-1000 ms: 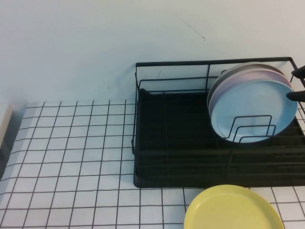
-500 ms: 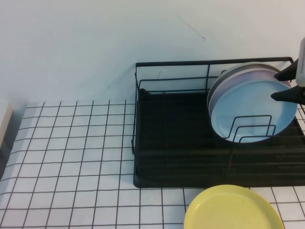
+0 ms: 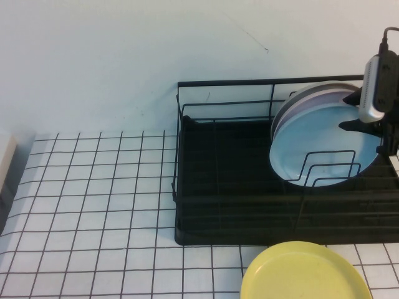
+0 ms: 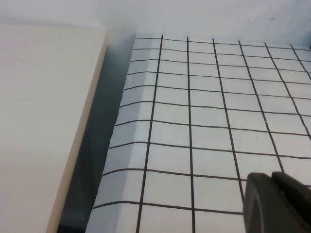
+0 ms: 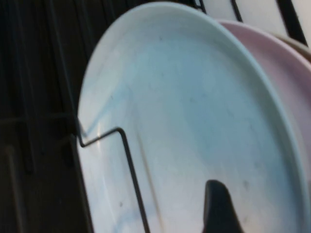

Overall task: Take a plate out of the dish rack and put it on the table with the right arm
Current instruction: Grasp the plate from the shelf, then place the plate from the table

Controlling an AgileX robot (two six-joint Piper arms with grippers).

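I've got the right gripper (image 3: 356,112) at the far right end of the dish rack (image 3: 237,180), jaws spread wide and straddling the upper rim of the plate (image 3: 318,143), nothing clamped yet as far as I can tell. The plate is light blue, round, matte plastic-looking, standing on edge between thin black wire dividers, with a pale pink plate (image 3: 293,109) right behind it. A yellow plate (image 3: 305,274) lies flat at the near edge of the table (image 3: 93,205). The left gripper (image 4: 277,204) is parked well above table height; can't tell its jaws.
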